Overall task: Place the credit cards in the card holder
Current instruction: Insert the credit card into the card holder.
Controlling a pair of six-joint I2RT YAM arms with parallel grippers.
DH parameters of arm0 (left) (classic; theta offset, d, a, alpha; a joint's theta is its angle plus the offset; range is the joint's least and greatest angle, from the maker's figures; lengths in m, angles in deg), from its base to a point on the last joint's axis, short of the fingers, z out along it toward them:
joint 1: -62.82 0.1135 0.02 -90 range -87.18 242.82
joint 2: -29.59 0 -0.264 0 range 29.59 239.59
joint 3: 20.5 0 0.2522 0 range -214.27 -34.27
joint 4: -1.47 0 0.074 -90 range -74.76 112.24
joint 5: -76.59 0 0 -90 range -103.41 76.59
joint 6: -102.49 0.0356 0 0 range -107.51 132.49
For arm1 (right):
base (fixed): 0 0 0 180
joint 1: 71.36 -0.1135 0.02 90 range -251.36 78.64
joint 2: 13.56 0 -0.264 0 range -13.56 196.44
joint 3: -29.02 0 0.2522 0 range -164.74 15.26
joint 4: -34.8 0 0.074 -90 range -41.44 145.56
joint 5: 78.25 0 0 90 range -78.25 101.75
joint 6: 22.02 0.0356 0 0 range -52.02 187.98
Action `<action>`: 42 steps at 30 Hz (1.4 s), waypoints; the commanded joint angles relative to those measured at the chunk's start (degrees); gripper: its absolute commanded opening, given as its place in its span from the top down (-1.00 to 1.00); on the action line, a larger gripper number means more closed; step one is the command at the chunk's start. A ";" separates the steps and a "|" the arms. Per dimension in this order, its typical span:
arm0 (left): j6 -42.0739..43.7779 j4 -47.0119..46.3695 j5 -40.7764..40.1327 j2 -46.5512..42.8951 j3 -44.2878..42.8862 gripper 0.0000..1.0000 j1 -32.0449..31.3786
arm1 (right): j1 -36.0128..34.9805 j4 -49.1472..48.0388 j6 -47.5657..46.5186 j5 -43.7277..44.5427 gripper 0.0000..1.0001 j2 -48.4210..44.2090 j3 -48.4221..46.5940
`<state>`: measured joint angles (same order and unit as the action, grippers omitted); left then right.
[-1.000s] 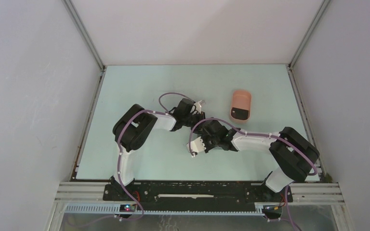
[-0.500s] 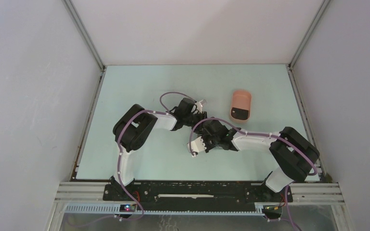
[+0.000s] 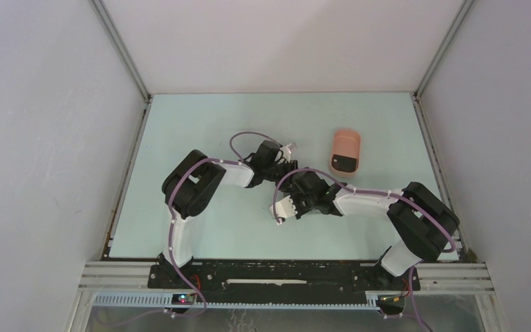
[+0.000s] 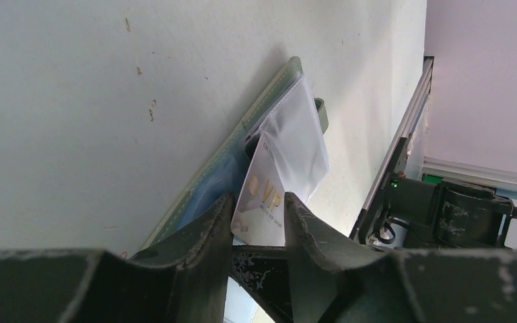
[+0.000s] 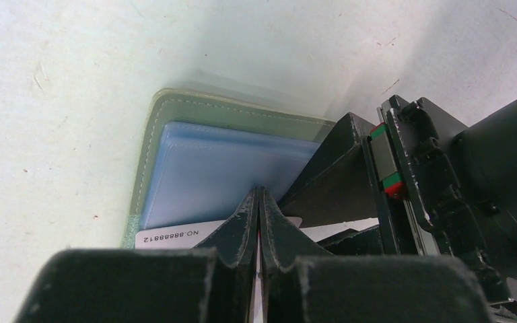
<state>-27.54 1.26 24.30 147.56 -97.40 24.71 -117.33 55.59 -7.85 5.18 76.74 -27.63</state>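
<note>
Lying in the tray (image 3: 346,138), a black card (image 3: 346,164).

Up high behind both arms, looking down. Close behind left gripper (image 4: 259,202) and right gripper (image 5: 259,195), facing the tabletop (image 3: 200,124), both seeing the card holder (image 5: 242,114) just ahead.

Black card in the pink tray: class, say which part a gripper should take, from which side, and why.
Probably its far edge, from above: the black card lies at the near end of the pink tray, so walls hem its other edges and only the far side has bare floor.
</note>
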 commanded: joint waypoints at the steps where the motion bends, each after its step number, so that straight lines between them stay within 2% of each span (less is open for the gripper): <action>1: 3.97 5.19 -6.19 -0.11 0.64 0.20 0.40 | 1.68 2.82 -0.51 3.14 0.83 -1.41 0.53; 19: 4.00 3.52 -6.95 -1.72 2.88 0.14 0.84 | 1.50 2.97 0.07 2.32 0.83 -2.06 0.53; 42: 3.12 0.03 -6.95 -1.63 4.23 -0.05 1.27 | 1.98 2.84 0.49 2.93 0.84 -1.62 0.57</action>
<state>-26.99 -2.11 22.75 146.16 -95.69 24.75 -116.57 57.03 -7.72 5.86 76.10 -27.55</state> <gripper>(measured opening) 0.519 0.084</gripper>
